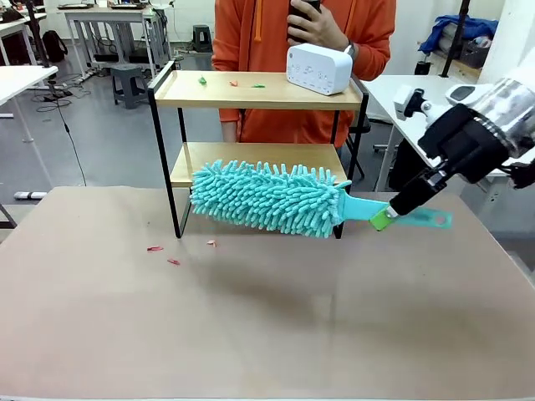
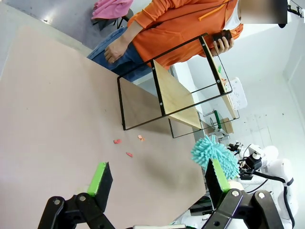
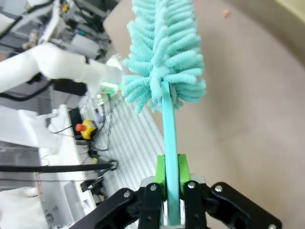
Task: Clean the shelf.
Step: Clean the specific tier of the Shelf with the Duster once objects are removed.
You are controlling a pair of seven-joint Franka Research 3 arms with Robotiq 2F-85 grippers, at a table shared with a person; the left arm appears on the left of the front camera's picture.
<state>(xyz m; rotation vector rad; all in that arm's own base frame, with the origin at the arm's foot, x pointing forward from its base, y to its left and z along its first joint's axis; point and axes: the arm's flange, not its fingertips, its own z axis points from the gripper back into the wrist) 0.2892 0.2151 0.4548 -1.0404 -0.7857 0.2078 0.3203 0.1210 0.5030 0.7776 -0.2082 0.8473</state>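
you see the shelf [image 1: 251, 96] standing at the far side of the table [image 1: 267, 334], a little left of the middle, and a person [image 1: 276, 33] stands behind it. on the upper board, at its right end, lies a power strip [image 1: 319, 68]; some small scraps [image 1: 230, 83] lie left of it on the same board. the duster [image 1: 267, 199] hangs lengthwise in front of the lower board, its handle pointing right, where the right gripper [image 1: 383, 219] clamps it from both sides. loose bits [image 1: 163, 253] lie on the table near the shelf's left front leg. the left gripper [image 2: 157, 172] hangs over the table at the shelf's left, well apart from it, with nothing between its spread fingers.
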